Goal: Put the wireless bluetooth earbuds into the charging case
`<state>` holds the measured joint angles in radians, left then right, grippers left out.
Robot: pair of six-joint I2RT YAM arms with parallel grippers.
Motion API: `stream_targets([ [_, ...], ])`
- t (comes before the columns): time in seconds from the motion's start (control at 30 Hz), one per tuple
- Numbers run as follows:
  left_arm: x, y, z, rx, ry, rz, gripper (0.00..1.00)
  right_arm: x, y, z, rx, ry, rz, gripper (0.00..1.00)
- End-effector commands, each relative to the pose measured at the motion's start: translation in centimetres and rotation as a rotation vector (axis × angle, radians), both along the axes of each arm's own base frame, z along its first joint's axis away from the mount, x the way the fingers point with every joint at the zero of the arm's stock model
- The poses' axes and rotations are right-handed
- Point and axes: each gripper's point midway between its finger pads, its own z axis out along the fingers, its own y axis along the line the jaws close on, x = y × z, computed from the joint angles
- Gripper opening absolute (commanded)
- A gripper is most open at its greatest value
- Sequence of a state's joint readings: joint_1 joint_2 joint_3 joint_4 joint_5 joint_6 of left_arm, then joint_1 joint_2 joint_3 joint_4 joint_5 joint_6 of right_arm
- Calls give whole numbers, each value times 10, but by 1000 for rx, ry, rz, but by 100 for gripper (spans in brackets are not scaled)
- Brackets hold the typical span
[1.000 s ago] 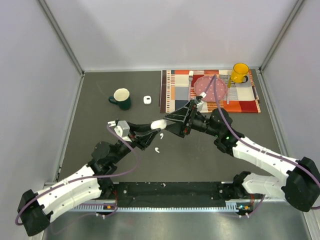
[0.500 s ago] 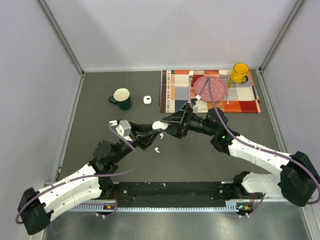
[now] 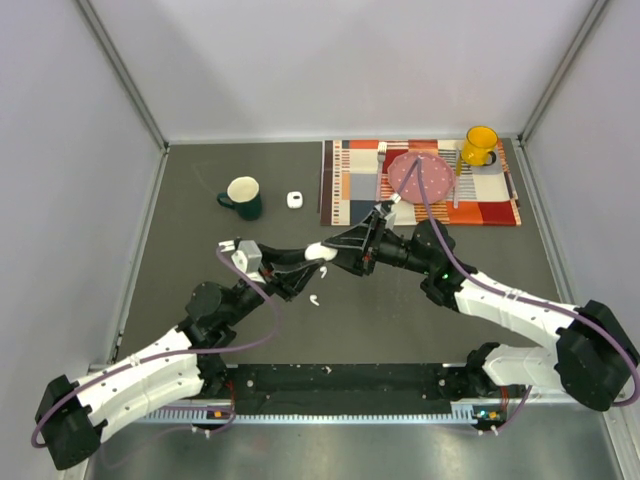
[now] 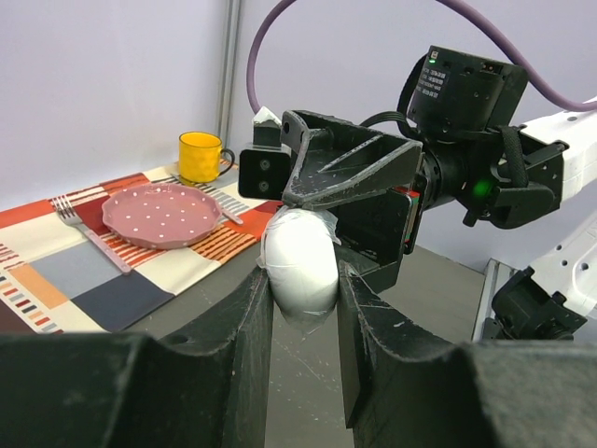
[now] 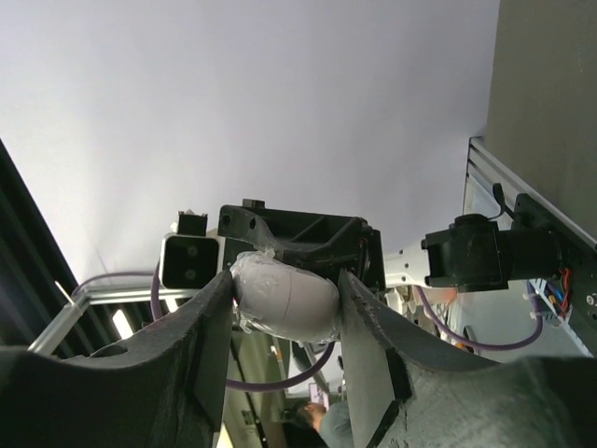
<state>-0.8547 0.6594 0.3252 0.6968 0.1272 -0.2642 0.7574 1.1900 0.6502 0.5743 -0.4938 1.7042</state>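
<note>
Over the table (image 3: 380, 315), left gripper (image 4: 305, 285) pinching charging case (image 4: 298, 257), right gripper (image 5: 284, 287) clamped on it too

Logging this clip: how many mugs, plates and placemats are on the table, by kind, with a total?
Mugs: 2, a green mug and a yellow mug
Plates: 1, the pink plate
Placemats: 1, the striped placemat
Total: 4
</note>
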Motion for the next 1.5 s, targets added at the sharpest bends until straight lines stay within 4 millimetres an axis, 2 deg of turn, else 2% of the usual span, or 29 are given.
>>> stream_targets([
  [0.0, -5, 0, 18, -44, -36, -17, 1, -9, 3, 12, 45, -35, 33, 26],
  [0.27, -1, -5, 14, -32, 23, -26, 30, -9, 3, 11, -9, -80, 27, 18],
  [0.5, 0, -5, 16, -40, 26, -24, 43, -8, 3, 9, -37, -103, 10, 14],
  [0.8, -1, -7, 14, -45, 41, -33, 43, -7, 0, 14, 1, -122, -20, 13],
  [0.9, -1, -6, 13, -46, 39, -34, 49, -4, -3, 19, 23, -124, -46, 12],
  [1.07, -3, -5, 15, -45, 23, -38, 51, -4, -3, 23, 40, -130, -51, 11],
  [1.47, -2, 1, 22, -96, -10, -10, 48, -7, -2, 18, 31, -111, -28, 11],
])
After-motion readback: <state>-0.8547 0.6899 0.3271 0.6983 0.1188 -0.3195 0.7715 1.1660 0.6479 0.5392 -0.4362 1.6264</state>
